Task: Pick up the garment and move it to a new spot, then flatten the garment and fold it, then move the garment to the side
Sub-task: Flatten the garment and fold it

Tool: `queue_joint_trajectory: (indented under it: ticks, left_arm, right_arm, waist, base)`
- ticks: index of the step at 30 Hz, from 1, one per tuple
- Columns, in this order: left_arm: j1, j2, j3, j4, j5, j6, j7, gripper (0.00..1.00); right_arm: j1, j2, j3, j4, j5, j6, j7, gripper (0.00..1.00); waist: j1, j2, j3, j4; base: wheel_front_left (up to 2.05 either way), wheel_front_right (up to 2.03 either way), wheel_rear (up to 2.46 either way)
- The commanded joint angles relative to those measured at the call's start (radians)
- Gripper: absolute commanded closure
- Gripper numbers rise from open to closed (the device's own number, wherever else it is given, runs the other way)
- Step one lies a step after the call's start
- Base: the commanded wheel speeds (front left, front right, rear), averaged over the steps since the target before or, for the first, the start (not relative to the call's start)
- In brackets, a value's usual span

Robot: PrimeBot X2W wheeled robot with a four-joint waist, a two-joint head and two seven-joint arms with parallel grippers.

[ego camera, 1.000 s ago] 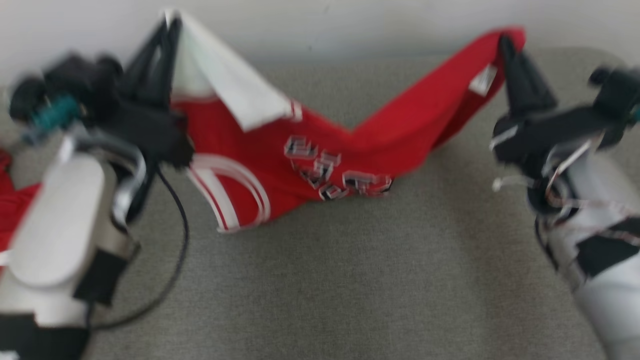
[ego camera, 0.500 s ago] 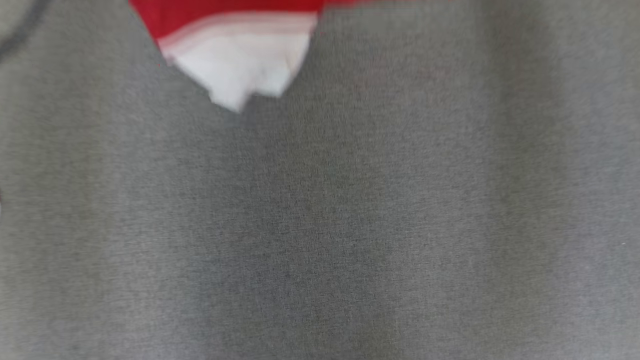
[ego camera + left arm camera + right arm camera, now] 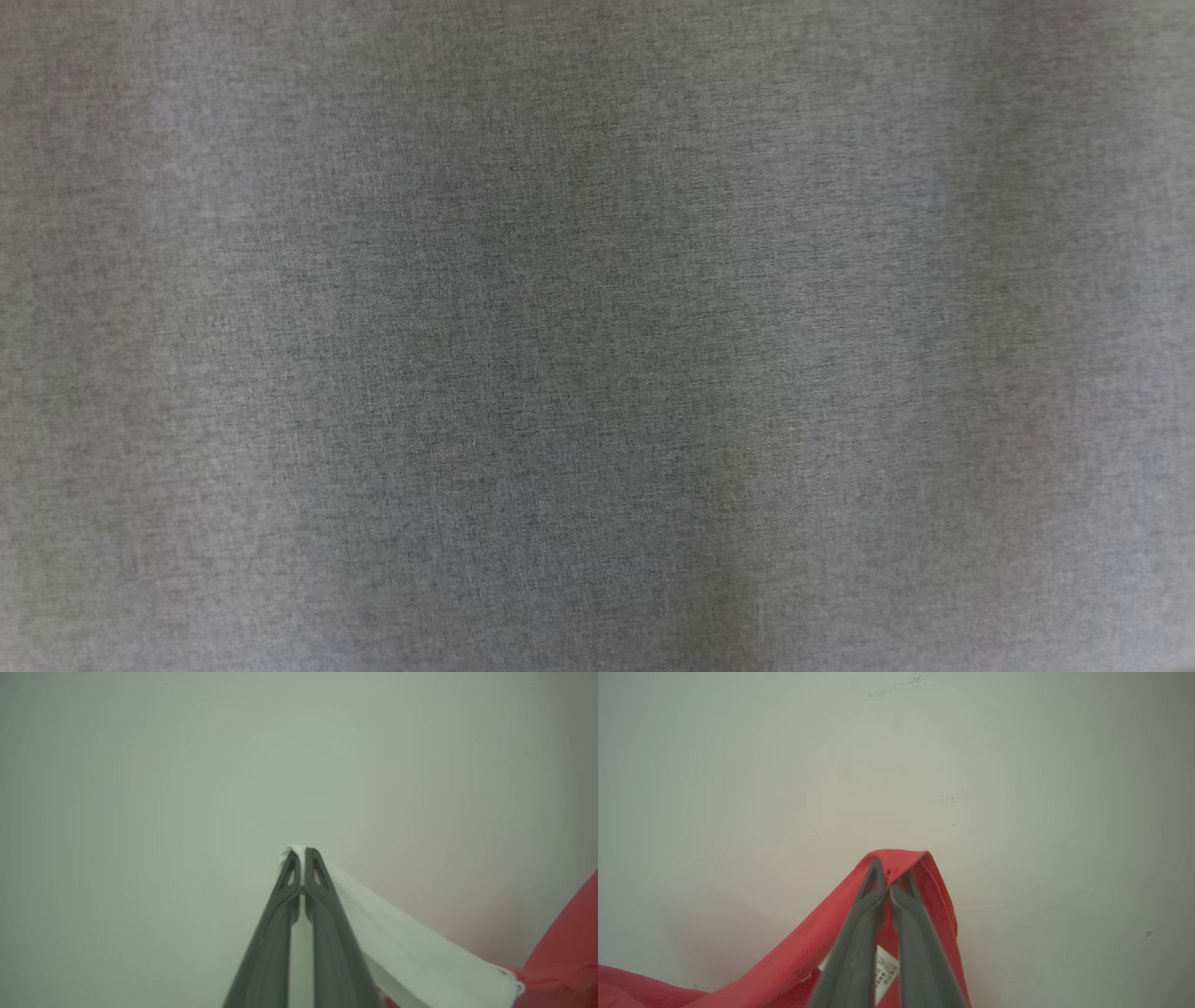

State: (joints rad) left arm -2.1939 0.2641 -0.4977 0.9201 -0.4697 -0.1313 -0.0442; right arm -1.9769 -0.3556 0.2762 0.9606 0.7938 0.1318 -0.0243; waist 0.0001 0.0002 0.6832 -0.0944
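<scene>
The garment is a red and white jersey held up in the air between both arms. In the left wrist view my left gripper (image 3: 301, 856) is shut on a white corner of the garment (image 3: 420, 956), which trails down to the lower right where red cloth shows. In the right wrist view my right gripper (image 3: 889, 870) is shut on a red edge of the garment (image 3: 803, 952), folded over the fingertips, with a white care label beside the fingers. The cloth hangs away to the lower left.
The head view looks straight down on a grey fabric surface (image 3: 597, 336). Behind both grippers stands a pale plain wall (image 3: 1017, 765) with a few small dark marks.
The head camera has tilted down: the arms and the stretched garment left its picture, then the last white corner at the top, leaving grey fabric.
</scene>
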Motion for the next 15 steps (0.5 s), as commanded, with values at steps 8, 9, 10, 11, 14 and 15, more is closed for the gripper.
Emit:
queue_joint_trajectory:
  ticks: [8, 9, 10, 11, 14, 15]
  left_arm:
    - [-0.105, -0.044, -0.075, 0.103, 0.011, 0.002, -0.064, 1.0]
    - [-0.108, -0.048, -0.086, 0.113, 0.008, 0.002, -0.068, 1.0]
    - [-0.112, -0.052, -0.089, 0.123, -0.001, 0.002, -0.075, 1.0]
    - [-0.113, -0.055, -0.1, 0.131, -0.003, 0.002, -0.076, 1.0]
    - [-0.118, -0.05, -0.123, 0.151, -0.022, 0.002, -0.09, 1.0]
    - [-0.121, -0.049, -0.127, 0.156, -0.029, 0.002, -0.097, 1.0]
  right_arm:
    - [-0.044, -0.005, 0.03, 0.046, -0.011, -0.002, -0.029, 1.0]
    - [-0.044, -0.002, 0.029, 0.052, -0.003, -0.002, -0.026, 1.0]
    - [-0.045, -0.003, 0.033, 0.053, -0.004, -0.002, -0.03, 1.0]
    - [-0.047, -0.001, 0.03, 0.055, 0.004, -0.002, -0.034, 1.0]
    - [-0.045, 0.002, 0.04, 0.057, 0.004, -0.002, -0.039, 1.0]
    - [-0.045, 0.003, 0.042, 0.058, 0.007, -0.002, -0.038, 1.0]
  waist:
    - [-0.0001, -0.0002, 0.012, 0.014]
    - [-0.0001, -0.0002, 0.014, 0.013]
    - [-0.0001, -0.0002, 0.016, 0.013]
    - [-0.0001, -0.0002, 0.019, 0.013]
    - [-0.0001, -0.0002, 0.03, 0.011]
    - [-0.0001, -0.0002, 0.035, 0.011]
  base:
    - [0.0, 0.0, 0.0]
    - [0.0, 0.0, 0.0]
    - [0.0, 0.0, 0.0]
    - [0.0, 0.0, 0.0]
    - [0.0, 0.0, 0.0]
    - [0.0, 0.0, 0.0]
